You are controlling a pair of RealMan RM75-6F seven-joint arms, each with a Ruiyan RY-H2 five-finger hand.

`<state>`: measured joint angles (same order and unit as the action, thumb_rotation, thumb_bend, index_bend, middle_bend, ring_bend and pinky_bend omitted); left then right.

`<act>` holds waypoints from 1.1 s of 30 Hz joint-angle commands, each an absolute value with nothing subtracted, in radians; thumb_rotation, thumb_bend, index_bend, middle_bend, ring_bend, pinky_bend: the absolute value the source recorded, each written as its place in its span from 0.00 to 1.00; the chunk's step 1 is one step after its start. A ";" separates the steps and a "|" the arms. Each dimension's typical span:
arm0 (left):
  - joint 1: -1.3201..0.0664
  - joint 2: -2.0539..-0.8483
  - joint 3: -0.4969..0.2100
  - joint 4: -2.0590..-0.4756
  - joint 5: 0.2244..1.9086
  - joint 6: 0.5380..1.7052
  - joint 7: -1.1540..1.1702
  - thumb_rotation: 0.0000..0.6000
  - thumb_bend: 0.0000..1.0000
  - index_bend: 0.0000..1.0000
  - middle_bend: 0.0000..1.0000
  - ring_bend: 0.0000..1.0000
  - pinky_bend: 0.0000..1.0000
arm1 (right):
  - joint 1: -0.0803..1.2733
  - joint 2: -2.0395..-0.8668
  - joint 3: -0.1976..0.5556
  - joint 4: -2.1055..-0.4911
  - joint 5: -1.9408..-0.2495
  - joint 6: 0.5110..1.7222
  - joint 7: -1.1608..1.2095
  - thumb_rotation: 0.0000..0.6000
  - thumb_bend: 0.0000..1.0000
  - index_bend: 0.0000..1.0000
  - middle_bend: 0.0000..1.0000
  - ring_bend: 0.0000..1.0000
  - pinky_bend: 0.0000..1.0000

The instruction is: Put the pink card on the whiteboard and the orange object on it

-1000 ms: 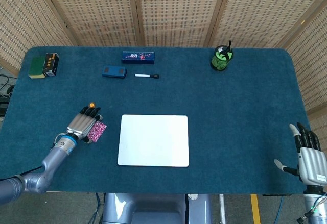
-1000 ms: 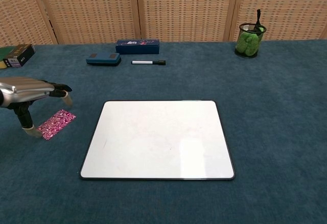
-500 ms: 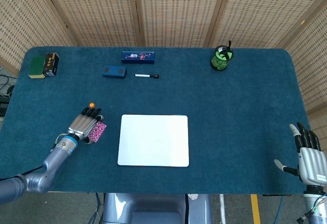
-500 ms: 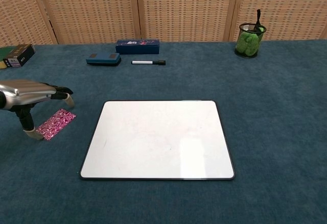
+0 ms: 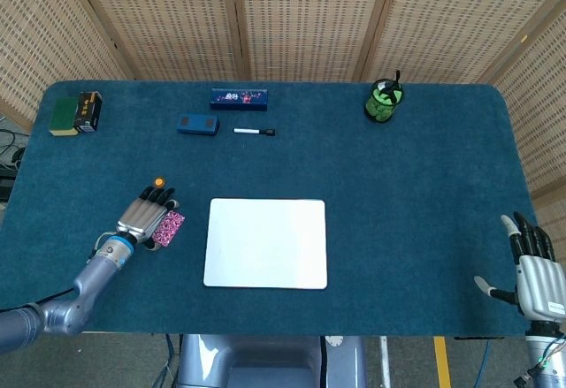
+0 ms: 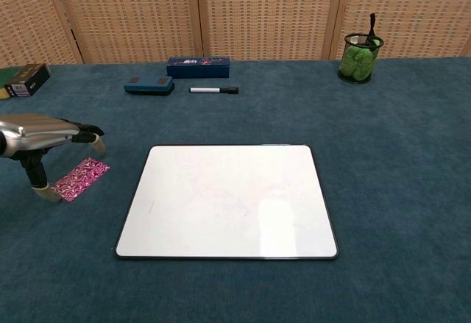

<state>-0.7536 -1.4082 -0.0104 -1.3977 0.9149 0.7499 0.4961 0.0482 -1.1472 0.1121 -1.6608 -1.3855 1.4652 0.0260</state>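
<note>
The pink patterned card lies flat on the blue cloth, just left of the whiteboard. My left hand hovers over the card's left end with fingers stretched out and the thumb pointing down beside the card; it holds nothing. A small orange object sits on the cloth just beyond the fingertips; the chest view does not show it. My right hand hovers spread at the near right edge of the table, empty.
Along the far side lie a blue eraser, a black marker, a dark blue box and a mesh cup with green contents. A green sponge and black box sit at the far left corner.
My left hand has stayed still over the card. The card, orange object and right hand have not moved.
</note>
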 commanded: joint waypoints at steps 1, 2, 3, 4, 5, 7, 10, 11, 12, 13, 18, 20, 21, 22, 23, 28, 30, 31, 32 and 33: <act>-0.755 -1.411 -0.008 -1.396 0.911 0.752 0.499 1.00 0.12 0.16 0.00 0.00 0.00 | 0.048 -1.147 0.112 -1.661 -1.386 1.465 0.026 1.00 0.00 0.00 0.00 0.00 0.00; -0.755 -1.412 -0.007 -1.396 0.911 0.752 0.499 1.00 0.12 0.16 0.00 0.00 0.00 | 0.048 -1.147 0.112 -1.661 -1.386 1.465 0.026 1.00 0.00 0.00 0.00 0.00 0.00; -0.755 -1.412 -0.006 -1.396 0.909 0.752 0.500 1.00 0.12 0.16 0.00 0.00 0.00 | 0.048 -1.147 0.112 -1.661 -1.385 1.465 0.027 1.00 0.00 0.00 0.00 0.00 0.00; -0.756 -1.413 -0.006 -1.395 0.907 0.753 0.500 1.00 0.12 0.16 0.00 0.00 0.00 | 0.048 -1.147 0.112 -1.661 -1.385 1.465 0.027 1.00 0.00 0.00 0.00 0.00 0.00; -0.756 -1.414 -0.006 -1.394 0.906 0.754 0.500 1.00 0.12 0.16 0.00 0.00 0.00 | 0.048 -1.147 0.112 -1.661 -1.386 1.465 0.027 1.00 0.00 0.00 0.00 0.00 0.00; -0.757 -1.416 -0.006 -1.392 0.905 0.757 0.501 1.00 0.12 0.16 0.00 0.00 0.00 | 0.048 -1.147 0.112 -1.661 -1.386 1.465 0.027 1.00 0.00 0.00 0.00 0.00 0.00; -0.758 -1.418 -0.005 -1.390 0.902 0.760 0.501 1.00 0.12 0.16 0.00 0.00 0.00 | 0.048 -1.147 0.112 -1.660 -1.386 1.465 0.028 1.00 0.00 0.00 0.00 0.00 0.00; -0.758 -1.419 -0.005 -1.389 0.901 0.761 0.501 1.00 0.12 0.16 0.00 0.00 0.00 | 0.048 -1.147 0.112 -1.661 -1.386 1.465 0.028 1.00 0.00 0.00 0.00 0.00 0.00; -0.758 -1.420 -0.004 -1.388 0.901 0.762 0.501 1.00 0.12 0.16 0.00 0.00 0.00 | 0.048 -1.147 0.112 -1.661 -1.386 1.465 0.029 1.00 0.00 0.00 0.00 0.00 0.00; -0.758 -1.421 -0.003 -1.387 0.900 0.762 0.500 1.00 0.12 0.16 0.00 0.00 0.00 | 0.048 -1.147 0.112 -1.661 -1.386 1.464 0.028 1.00 0.00 0.00 0.00 0.00 0.00; -0.755 -1.434 0.001 -1.370 0.907 0.765 0.493 1.00 0.12 0.17 0.00 0.00 0.00 | 0.048 -1.147 0.111 -1.661 -1.386 1.465 0.028 1.00 0.00 0.00 0.00 0.00 0.00; -0.754 -1.439 0.002 -1.363 0.907 0.764 0.490 1.00 0.12 0.20 0.00 0.00 0.00 | 0.048 -1.146 0.111 -1.661 -1.386 1.465 0.028 1.00 0.00 0.00 0.00 0.00 0.00; -0.754 -1.440 0.002 -1.361 0.907 0.764 0.489 1.00 0.12 0.23 0.00 0.00 0.00 | 0.048 -1.146 0.111 -1.661 -1.386 1.464 0.028 1.00 0.00 0.00 0.00 0.00 0.00; -0.754 -1.442 0.002 -1.358 0.907 0.765 0.488 1.00 0.12 0.25 0.00 0.00 0.00 | 0.048 -1.146 0.111 -1.661 -1.386 1.464 0.029 1.00 0.00 0.00 0.00 0.00 0.00; -0.754 -1.443 0.002 -1.356 0.908 0.766 0.487 1.00 0.12 0.29 0.00 0.00 0.00 | 0.048 -1.146 0.111 -1.661 -1.386 1.464 0.029 1.00 0.00 0.00 0.00 0.00 0.00; -0.749 -1.447 0.001 -1.347 0.914 0.770 0.473 1.00 0.12 0.37 0.00 0.00 0.00 | 0.049 -1.146 0.111 -1.661 -1.386 1.463 0.030 1.00 0.00 0.00 0.00 0.00 0.00; -0.746 -1.450 -0.001 -1.342 0.923 0.774 0.463 1.00 0.12 0.38 0.00 0.00 0.00 | 0.048 -1.145 0.111 -1.661 -1.386 1.463 0.031 1.00 0.00 0.00 0.00 0.00 0.00; -0.744 -1.452 -0.001 -1.339 0.927 0.776 0.457 1.00 0.12 0.39 0.00 0.00 0.00 | 0.048 -1.145 0.111 -1.661 -1.386 1.464 0.031 1.00 0.00 0.00 0.00 0.00 0.00; -0.742 -1.453 -0.001 -1.336 0.932 0.777 0.453 1.00 0.13 0.39 0.00 0.00 0.00 | 0.048 -1.145 0.111 -1.661 -1.386 1.463 0.031 1.00 0.00 0.00 0.00 0.00 0.00; -0.741 -1.454 -0.001 -1.333 0.936 0.779 0.450 1.00 0.13 0.40 0.00 0.00 0.00 | 0.049 -1.145 0.111 -1.661 -1.386 1.463 0.031 1.00 0.00 0.00 0.00 0.00 0.00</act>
